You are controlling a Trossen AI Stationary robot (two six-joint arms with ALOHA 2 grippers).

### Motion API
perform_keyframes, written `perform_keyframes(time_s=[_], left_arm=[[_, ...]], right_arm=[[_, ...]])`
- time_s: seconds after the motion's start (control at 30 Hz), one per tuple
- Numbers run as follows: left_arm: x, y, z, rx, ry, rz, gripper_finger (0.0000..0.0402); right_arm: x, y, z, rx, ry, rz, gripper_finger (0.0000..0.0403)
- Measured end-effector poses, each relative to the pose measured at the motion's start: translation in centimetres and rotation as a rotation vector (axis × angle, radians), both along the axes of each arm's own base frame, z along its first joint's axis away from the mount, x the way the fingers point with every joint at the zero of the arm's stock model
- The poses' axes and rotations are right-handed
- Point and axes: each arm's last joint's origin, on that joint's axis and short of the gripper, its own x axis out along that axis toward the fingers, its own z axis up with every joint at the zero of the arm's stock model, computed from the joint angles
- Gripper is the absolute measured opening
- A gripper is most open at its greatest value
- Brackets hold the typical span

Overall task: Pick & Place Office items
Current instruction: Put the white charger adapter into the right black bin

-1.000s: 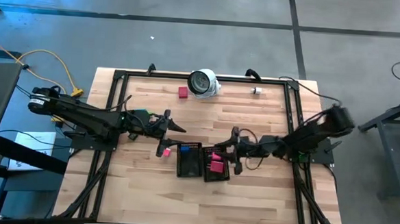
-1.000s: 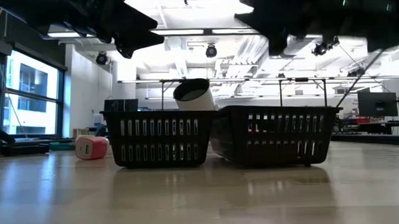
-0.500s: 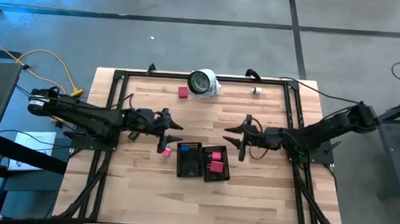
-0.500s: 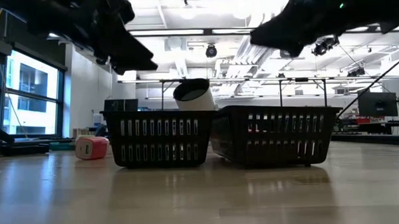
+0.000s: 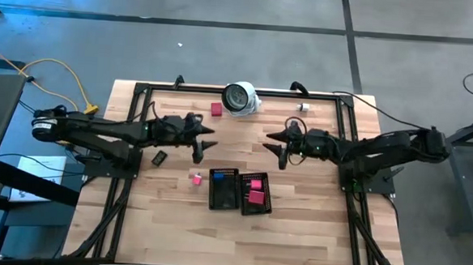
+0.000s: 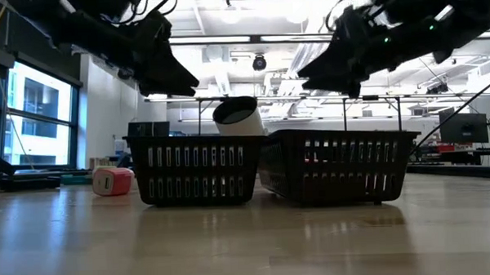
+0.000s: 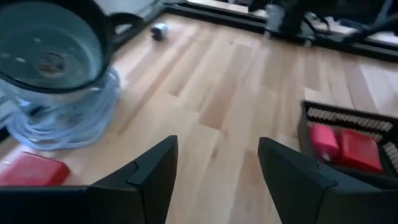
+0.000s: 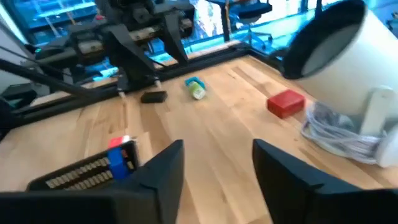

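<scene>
Risk ahead: left gripper and right gripper, both spread wide and seemingly empty, colliding while converging on the red piece by the round camera.

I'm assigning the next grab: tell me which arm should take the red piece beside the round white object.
Left. In the high view the left gripper hovers open, nearer the red piece. The right gripper, also open and empty, sits farther away, with the round white object roughly between it and the piece.
</scene>
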Motion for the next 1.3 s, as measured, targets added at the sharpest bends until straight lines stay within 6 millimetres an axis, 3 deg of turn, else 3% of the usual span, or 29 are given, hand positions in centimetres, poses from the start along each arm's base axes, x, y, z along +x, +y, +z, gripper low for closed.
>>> perform_keyframes(time_s=[0.23,0.33,0.47,0.57,0.73,0.83,0.93,1.07,1.3], left_arm=[[0.0,1.3,0.6,-0.011,-0.022,0.003,0.0217],[0.0,1.4,0.6,-0.011,-0.023,0.006,0.0217],[0.0,1.4,0.6,-0.013,-0.024,0.003,0.0217],[0.0,1.4,0.6,-0.014,-0.024,0.002,0.0217],[0.0,1.3,0.6,-0.031,-0.027,-0.017,0.0217],[0.1,1.2,0.6,-0.053,-0.032,-0.047,0.0217],[0.1,1.1,0.6,-0.054,-0.031,-0.071,0.0217],[0.1,1.0,0.5,-0.052,-0.024,-0.080,0.0217],[0.0,0.6,0.2,-0.077,0.011,-0.145,0.0217]], right_arm=[[-0.4,-2.0,-0.1,-0.080,0.031,-0.024,0.0277],[-0.4,-2.4,0.0,-0.155,0.082,-0.095,0.0295],[0.0,-3.5,0.7,-0.231,0.309,-0.265,0.0299],[0.4,-4.4,2.8,-0.230,0.420,-0.336,0.0298],[0.5,-6.7,8.0,-0.212,0.516,-0.432,0.0297],[-0.1,-8.8,10.6,-0.199,0.574,-0.521,0.0297],[-0.8,-11.5,11.9,-0.127,0.676,-0.578,0.0297],[-1.3,-15.0,11.5,0.042,0.827,-0.555,0.0297],[-2.0,-19.2,7.5,0.206,1.088,-0.459,0.0297]])
